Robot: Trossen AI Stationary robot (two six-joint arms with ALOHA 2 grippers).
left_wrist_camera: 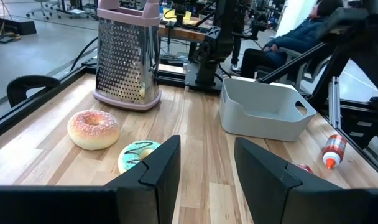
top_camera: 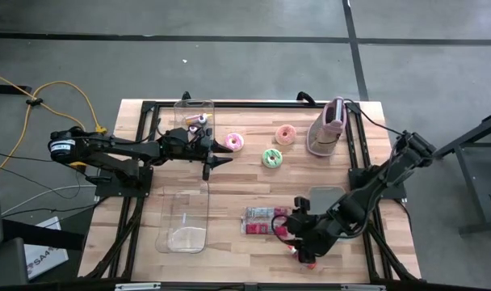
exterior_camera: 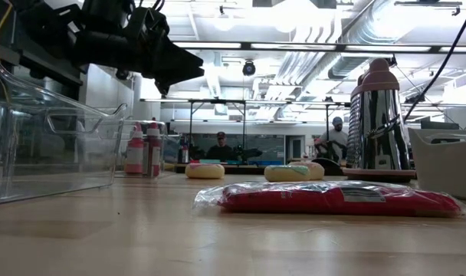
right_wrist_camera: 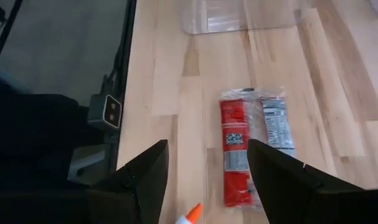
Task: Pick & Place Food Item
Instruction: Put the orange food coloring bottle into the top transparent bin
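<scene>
A: Where's the food item?

B: The red packet (top_camera: 260, 221) lies flat on the bench (top_camera: 229, 186), just ahead of the right gripper (right_wrist_camera: 207, 165) — its jaws stand wide and empty, with the packet showing between them but beyond the tips. A small orange-tipped bottle (right_wrist_camera: 190, 215) lies close beside those jaws.

A: And the left arm?

B: The left gripper (left_wrist_camera: 204, 163) hangs above the bench, jaws partly apart and holding nothing. Ahead of it lie a green donut (left_wrist_camera: 136, 155) and a pale pink donut (left_wrist_camera: 93, 129), with a grater (left_wrist_camera: 127, 56) and a grey bin (left_wrist_camera: 263, 109) farther out. A brighter pink donut (top_camera: 233, 142) sits just beside its jaws in the high view.

A: So how should the right arm take the packet?

B: I'd judge the pick hasn't begun. Bring the jaws straight over the packet's middle, turned across its narrow width, then lower until the tips nearly touch the bench. The wrapper looks slippery and soft — close gently but fully. Steer clear of the bottle so it doesn't roll. The clear tub (top_camera: 185, 218) lies beyond the packet, a likely drop spot.
</scene>
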